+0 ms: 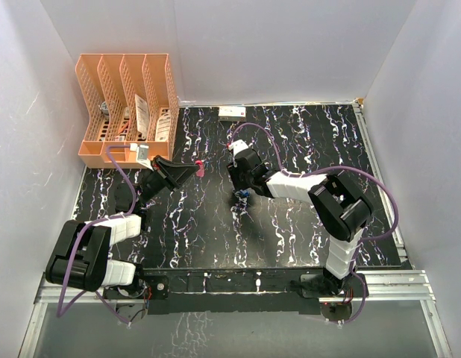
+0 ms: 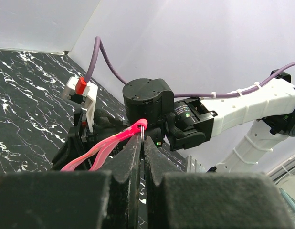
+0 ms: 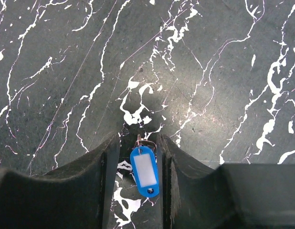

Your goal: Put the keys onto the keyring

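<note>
An orange file rack (image 1: 126, 82) stands at the back left of the black, white-veined bench (image 1: 215, 246), and everything else here is placed from it. Just off the rack's front right corner, the left fingers (image 2: 132, 155) are pressed together on the keyring (image 2: 108, 144). They pinch its thin metal ring at their very tips, while the red-pink strap loops free to one side. Seen from above, the strap shows as a red fleck poking out on the side of the fingers away from the rack. To the right of the rack, along the back edge, lies a small pale box (image 1: 232, 112). Farther right of the rack and nearer its front than the box, the right fingers (image 3: 92, 174) point down at the bench. They stand spread, one on each side of the blue key (image 3: 144, 171), whose head carries a white label and a small wire loop at its top. A sliver of bench shows between the key and one finger, so nothing clamps it; whether it touches the other finger cannot be told
</note>
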{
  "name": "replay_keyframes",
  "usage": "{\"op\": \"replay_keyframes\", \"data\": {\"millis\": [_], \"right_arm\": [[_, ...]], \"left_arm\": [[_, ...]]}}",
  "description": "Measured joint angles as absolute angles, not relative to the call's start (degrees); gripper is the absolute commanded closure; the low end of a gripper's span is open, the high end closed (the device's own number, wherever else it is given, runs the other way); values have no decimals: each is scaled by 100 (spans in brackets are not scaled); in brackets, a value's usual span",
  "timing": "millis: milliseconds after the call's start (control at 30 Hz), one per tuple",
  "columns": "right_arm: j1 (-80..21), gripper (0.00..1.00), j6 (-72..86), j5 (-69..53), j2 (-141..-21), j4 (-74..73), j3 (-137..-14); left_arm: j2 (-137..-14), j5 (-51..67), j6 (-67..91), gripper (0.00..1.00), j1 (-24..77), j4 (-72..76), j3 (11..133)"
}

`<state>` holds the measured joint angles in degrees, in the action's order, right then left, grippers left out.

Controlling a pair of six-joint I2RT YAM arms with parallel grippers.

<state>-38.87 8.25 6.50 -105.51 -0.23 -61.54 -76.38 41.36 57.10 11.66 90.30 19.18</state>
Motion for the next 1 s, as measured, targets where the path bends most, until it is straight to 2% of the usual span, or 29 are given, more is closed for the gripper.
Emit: {"op": "replay_keyframes", "data": {"millis": [1000], "right_arm": [[-3811, 72, 797, 642, -10652, 23, -6187]], "left_arm": [[-7760, 4200, 5758, 100, 1041, 9048, 1918]]}}
